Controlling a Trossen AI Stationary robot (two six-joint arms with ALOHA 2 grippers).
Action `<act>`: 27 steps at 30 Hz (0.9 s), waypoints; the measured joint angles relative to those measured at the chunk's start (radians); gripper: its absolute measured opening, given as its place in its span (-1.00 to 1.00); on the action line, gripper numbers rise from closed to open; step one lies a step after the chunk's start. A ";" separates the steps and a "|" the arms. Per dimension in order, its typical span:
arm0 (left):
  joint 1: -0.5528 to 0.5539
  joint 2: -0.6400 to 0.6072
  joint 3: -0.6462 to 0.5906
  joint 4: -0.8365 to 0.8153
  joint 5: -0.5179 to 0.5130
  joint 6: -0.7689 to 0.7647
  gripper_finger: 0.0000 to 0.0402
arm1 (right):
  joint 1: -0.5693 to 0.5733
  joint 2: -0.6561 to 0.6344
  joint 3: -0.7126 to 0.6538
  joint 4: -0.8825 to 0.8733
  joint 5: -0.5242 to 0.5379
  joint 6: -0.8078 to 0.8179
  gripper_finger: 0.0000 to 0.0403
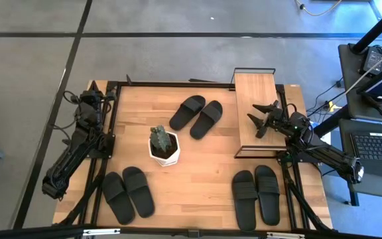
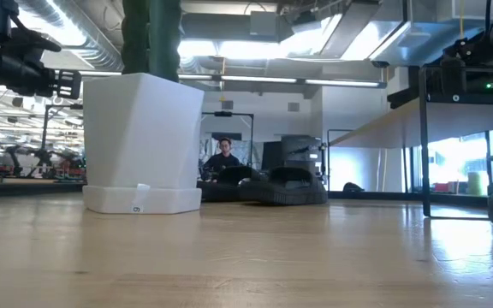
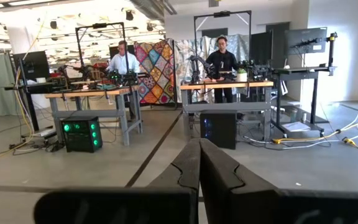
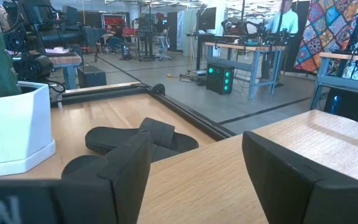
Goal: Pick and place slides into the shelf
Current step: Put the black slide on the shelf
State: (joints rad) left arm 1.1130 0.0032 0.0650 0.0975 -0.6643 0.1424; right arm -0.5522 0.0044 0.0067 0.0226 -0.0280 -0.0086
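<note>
Six black slides lie flat on their soles in three pairs: one at the table's far middle [image 1: 196,115] [image 4: 135,140] [image 2: 268,188], one near left [image 1: 128,193], one near right [image 1: 256,196]. The shelf [image 1: 255,99], a light board on a thin black frame, stands at the far right; its top board [image 4: 278,155] is bare. My right gripper [image 1: 258,119] [image 4: 194,149] is open and hovers over the shelf's top, holding nothing. My left gripper [image 1: 90,96] [image 3: 199,146] is shut and waits at the table's far left edge, facing the room.
A white pot with a cactus [image 1: 164,146] [image 2: 139,145] stands mid-table between the pairs. A black rail [image 4: 185,115] runs along the table's edge. A side table with a laptop [image 1: 377,146] is to the right. People work at benches beyond the table [image 3: 222,62].
</note>
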 joint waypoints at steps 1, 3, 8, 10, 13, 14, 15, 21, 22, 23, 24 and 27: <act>0.000 0.000 0.000 0.000 0.000 0.000 -1.00 | 0.000 0.000 0.000 0.003 0.000 0.000 0.25; 0.000 0.000 0.000 0.000 0.000 0.000 -1.00 | 0.000 0.000 0.000 0.015 0.000 0.000 0.25; 0.000 0.000 0.000 0.000 0.000 0.000 -1.00 | 0.000 0.000 0.000 0.030 -0.002 0.025 0.25; 0.000 0.000 0.000 0.000 0.000 0.000 -1.00 | 0.000 0.000 0.000 0.030 -0.002 0.069 0.25; 0.000 0.000 0.000 0.000 0.000 0.000 -1.00 | 0.000 0.000 0.000 0.038 -0.003 0.172 0.25; 0.000 0.000 0.000 0.000 0.000 0.000 -1.00 | 0.000 0.000 0.000 0.040 -0.003 0.208 0.25; 0.000 0.000 0.000 0.000 0.000 0.000 -1.00 | 0.000 0.000 0.000 0.040 -0.003 0.234 0.25; 0.000 0.000 0.000 0.000 0.000 0.000 -1.00 | 0.000 -0.001 0.000 0.056 -0.018 0.323 0.25; 0.000 0.000 0.000 0.000 0.000 0.000 -1.00 | 0.000 -0.001 0.000 0.069 -0.019 0.341 0.25; 0.000 0.000 0.000 0.000 0.000 0.000 -1.00 | 0.000 0.000 0.000 0.092 -0.019 0.349 0.25; 0.000 0.000 0.000 0.000 0.000 0.000 -1.00 | 0.000 0.000 0.000 0.131 -0.019 0.350 0.25; 0.000 0.000 0.000 0.000 0.000 0.000 -1.00 | 0.000 0.000 0.008 0.241 -0.018 0.344 0.25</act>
State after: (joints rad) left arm 1.1130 0.0034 0.0650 0.0972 -0.6641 0.1422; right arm -0.5522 0.0044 0.0150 0.2635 -0.0460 0.3354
